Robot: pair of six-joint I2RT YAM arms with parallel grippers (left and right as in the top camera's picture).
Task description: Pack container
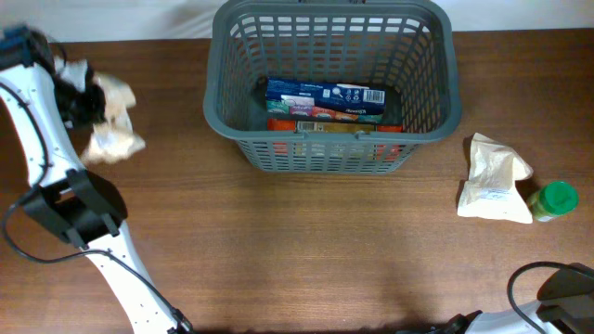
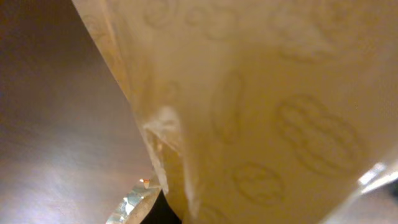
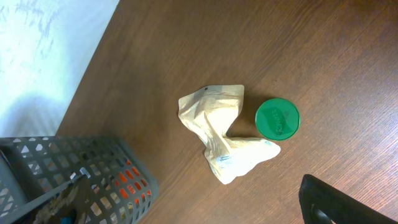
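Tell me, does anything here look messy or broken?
Nothing spilled or broken. A loose bag lies crumpled beside the jar, right of the basket; the left gripper holds a second bag, equally rumpled.

Boxes (image 1: 325,95) in container (image 1: 278,153); bag (image 1: 492,176) beside jar (image 1: 557,199)

Robot lab bench w/ wood table (image 1: 306,250), white backdrop (image 1: 139,19), robot arm (image 1: 35,130).

Dark grey lattice container (image 1: 325,153), blue box (image 1: 325,93), cream faintly-printed bag (image 2: 280,124), green lid (image 1: 558,199), brown wood-grain table (image 1: 325,260).
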